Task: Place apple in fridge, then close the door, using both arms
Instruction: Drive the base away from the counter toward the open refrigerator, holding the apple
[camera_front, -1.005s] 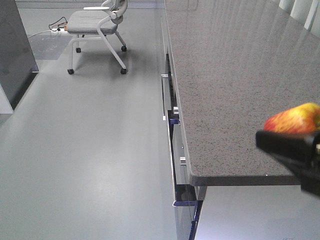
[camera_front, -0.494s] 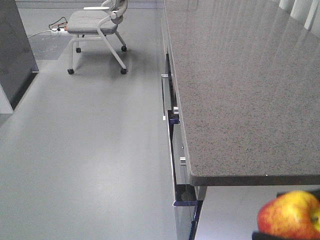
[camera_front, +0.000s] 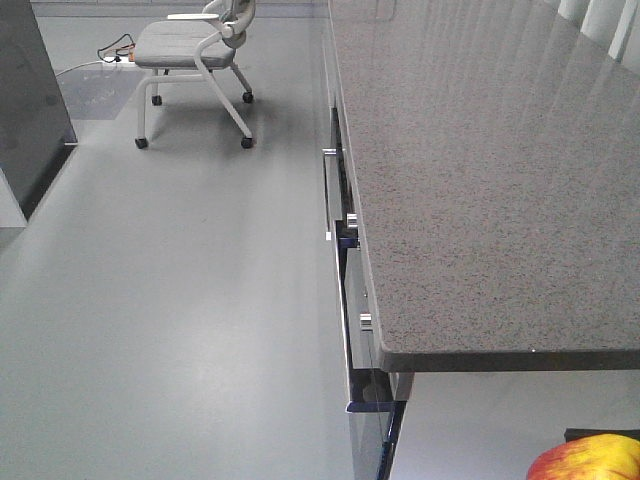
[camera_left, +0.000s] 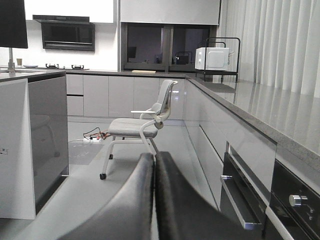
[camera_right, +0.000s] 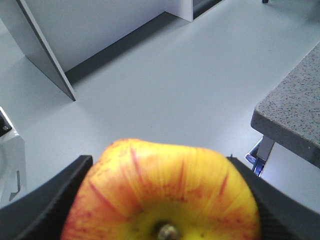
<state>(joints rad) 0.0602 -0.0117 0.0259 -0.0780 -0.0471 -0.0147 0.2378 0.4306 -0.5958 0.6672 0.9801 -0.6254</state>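
At the far left of the front view a dark grey panel (camera_front: 25, 90) is seen; whether it belongs to the fridge cannot be told. Further right a chair (camera_front: 195, 50) stands on the floor (camera_front: 200, 300), and the bench (camera_front: 480, 180) fills the right side, with nothing on the part that shows.

The left claw (camera_left: 154, 160) is pressed together with nothing between its fingers, and is pointed down the aisle towards the chair.

The apple (camera_right: 160, 195) is pinched in the right claw (camera_right: 160, 160), a black finger (camera_right: 45, 205) lying against each flank. In the front view the apple (camera_front: 590, 462) is cut by the lower right corner, below the bench's near edge and clear of it. The wrist view shows it over open floor.

The step in hand is judged to be the carry: the apple is lifted and gripped, but not yet brought to the fridge. No shelf or open compartment of the fridge is shown in any view. For the next move the right arm would have to be held still, with the pinch kept firm, while the base moves until a shelf is in reach. The left claw is free for the door afterwards.
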